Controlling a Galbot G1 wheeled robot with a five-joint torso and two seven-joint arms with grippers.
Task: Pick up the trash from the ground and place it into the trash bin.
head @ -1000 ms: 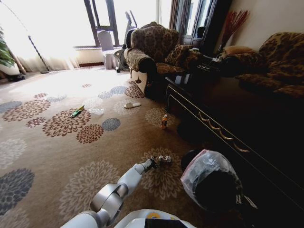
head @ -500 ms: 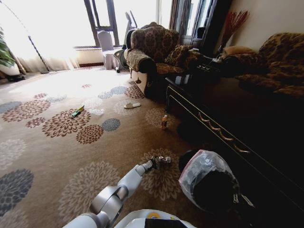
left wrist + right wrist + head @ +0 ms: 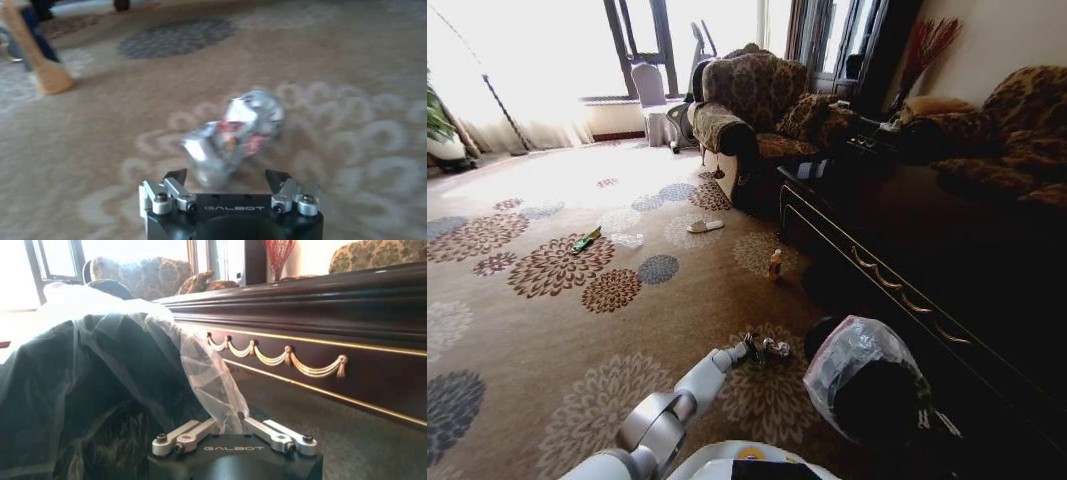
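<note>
Can [image 3: 230, 137] blurred before open left tool [image 3: 229, 179].

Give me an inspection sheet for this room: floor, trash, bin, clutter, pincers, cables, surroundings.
Surface: floral carpet.
Trash: crushed can just ahead of the left pincer; small bottle, green wrapper and clear film farther off.
Bin: black, clear liner, held by the right arm.
Clutter: slipper.
Grippers: left pincer open, low over the carpet; right pincer shut on the liner.
Cables: nothing seen.
Surroundings: armchair, dark cabinet.
</note>
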